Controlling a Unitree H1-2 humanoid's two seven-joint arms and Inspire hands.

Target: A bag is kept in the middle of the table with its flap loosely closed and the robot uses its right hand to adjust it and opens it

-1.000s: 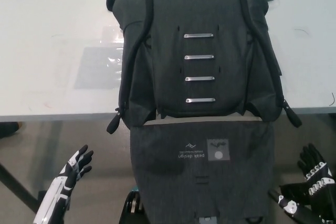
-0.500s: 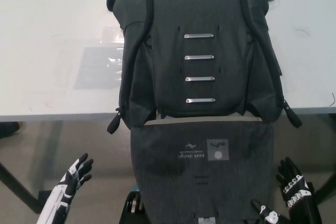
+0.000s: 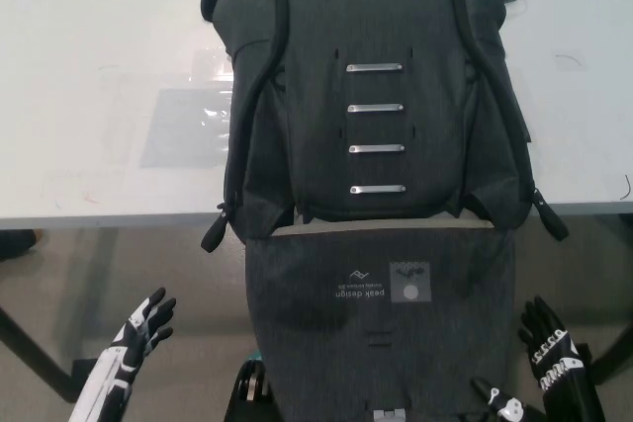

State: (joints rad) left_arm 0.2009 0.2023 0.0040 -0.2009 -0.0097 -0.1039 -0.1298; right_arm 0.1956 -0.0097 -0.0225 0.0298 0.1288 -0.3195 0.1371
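The bag lies flat on the white tabletop, its long axis running away from the robot, and its flap hangs over the near edge toward the robot, logo side up. The black right hand is low at the flap's right edge, just beside it, fingers spread and holding nothing; the flap lies to its left and slightly ahead. The white left hand rests open, farther off on the other side, so the right is nearer.
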